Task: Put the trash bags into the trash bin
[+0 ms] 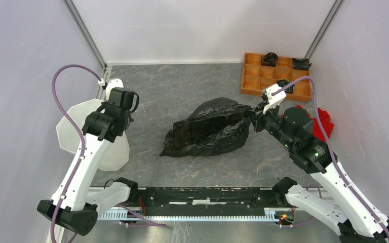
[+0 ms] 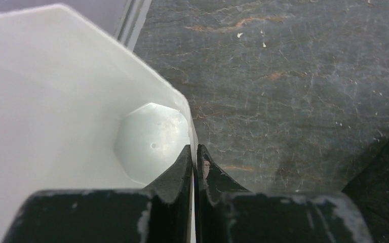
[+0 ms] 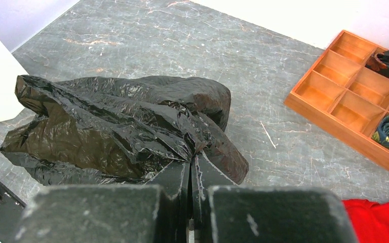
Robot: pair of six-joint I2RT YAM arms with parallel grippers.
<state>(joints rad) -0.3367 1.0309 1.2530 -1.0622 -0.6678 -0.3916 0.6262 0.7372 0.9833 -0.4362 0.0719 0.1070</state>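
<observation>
The black trash bag [image 1: 207,132] lies crumpled on the table's middle; it also fills the right wrist view [image 3: 116,121]. My right gripper [image 1: 251,118] is shut on the bag's right-hand edge, and the film bunches at the fingertips [image 3: 192,161]. The white trash bin [image 1: 73,129] stands at the left, partly hidden under my left arm. My left gripper [image 1: 115,130] is shut on the bin's rim on the side facing the bag. In the left wrist view the thin white wall runs between the closed jaws of this gripper [image 2: 195,152], and the bin's inside [image 2: 55,101] looks empty.
An orange compartmented tray [image 1: 256,83] with dark rolled items sits at the back right, also in the right wrist view [image 3: 334,96]. A red cloth [image 1: 324,119] lies beside my right arm. Walls close in on three sides.
</observation>
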